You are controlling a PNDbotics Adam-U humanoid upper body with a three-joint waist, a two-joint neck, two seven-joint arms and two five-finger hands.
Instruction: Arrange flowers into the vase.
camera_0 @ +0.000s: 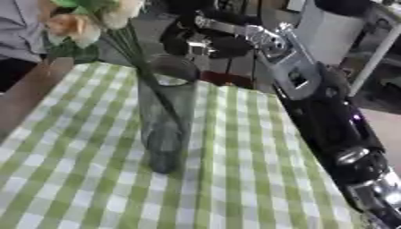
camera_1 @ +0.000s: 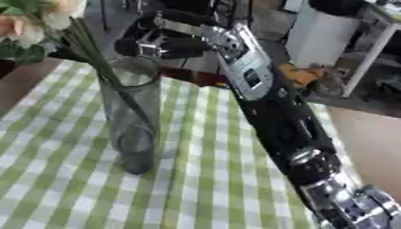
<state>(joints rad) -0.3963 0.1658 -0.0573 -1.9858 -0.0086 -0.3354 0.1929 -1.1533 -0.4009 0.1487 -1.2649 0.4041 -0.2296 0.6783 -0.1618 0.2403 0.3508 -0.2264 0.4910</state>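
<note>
In the vase (camera_0: 166,117), flowers (camera_0: 78,22).

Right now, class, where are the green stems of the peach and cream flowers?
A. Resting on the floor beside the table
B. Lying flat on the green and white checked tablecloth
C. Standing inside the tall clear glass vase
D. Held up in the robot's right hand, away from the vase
C: the green stems run down inside the tall clear glass vase, which stands upright on the green and white checked tablecloth.

Clear smooth glass vase (camera_1: 131,117); matt checked cloth tablecloth (camera_0: 235,179).
</note>
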